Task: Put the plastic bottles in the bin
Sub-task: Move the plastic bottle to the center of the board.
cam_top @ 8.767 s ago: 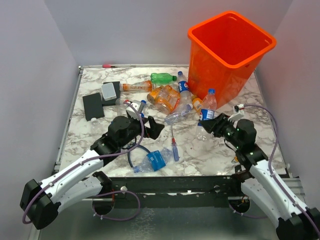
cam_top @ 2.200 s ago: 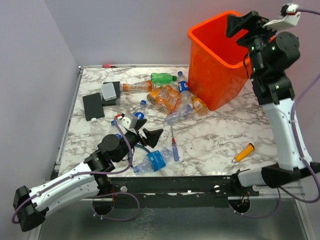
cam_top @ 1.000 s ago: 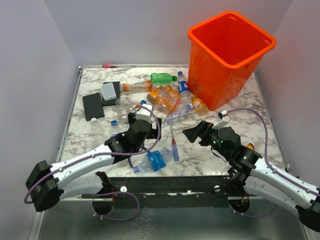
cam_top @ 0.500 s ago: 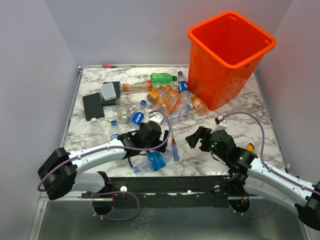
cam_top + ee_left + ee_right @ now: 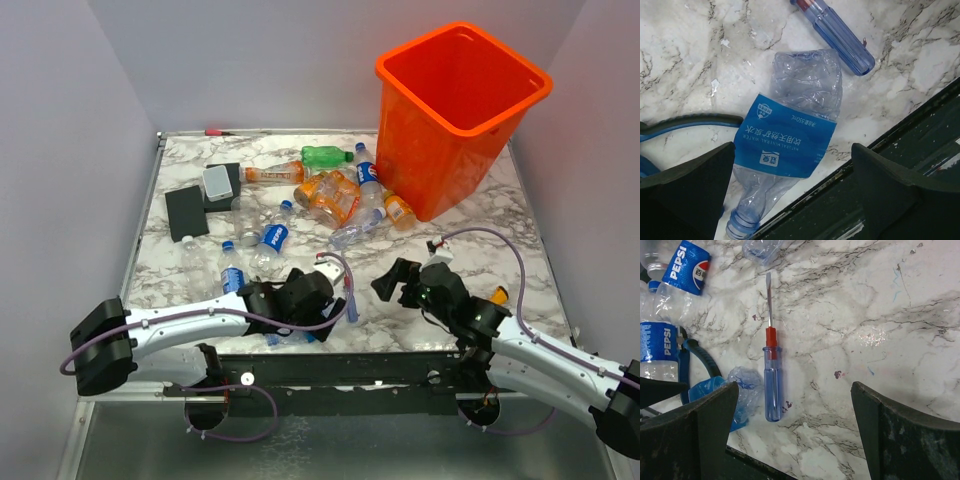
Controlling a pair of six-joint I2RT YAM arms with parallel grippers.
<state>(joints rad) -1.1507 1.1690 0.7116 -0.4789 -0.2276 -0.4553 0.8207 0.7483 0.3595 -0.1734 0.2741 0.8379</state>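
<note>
left arm has slid toward the counter's (image 5: 400, 240) near edge since a moment ago. left fingers (image 5: 685, 190) are spread wide over a crushed blue-labelled bottle (image 5: 790, 145). right fingers (image 5: 690, 425) are spread wide and empty above bare counter beside the screwdriver (image 5: 771, 385). other bottles (image 5: 330, 195) lie beside the orange bin (image 5: 450, 130).

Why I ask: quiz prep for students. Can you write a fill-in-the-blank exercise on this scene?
The crushed bottle under the left gripper has a ____ label.
The bin is coloured ____.
The right gripper, over bare counter beside the screwdriver, has its jaws standing ____.
Missing words: blue; orange; open.
</note>
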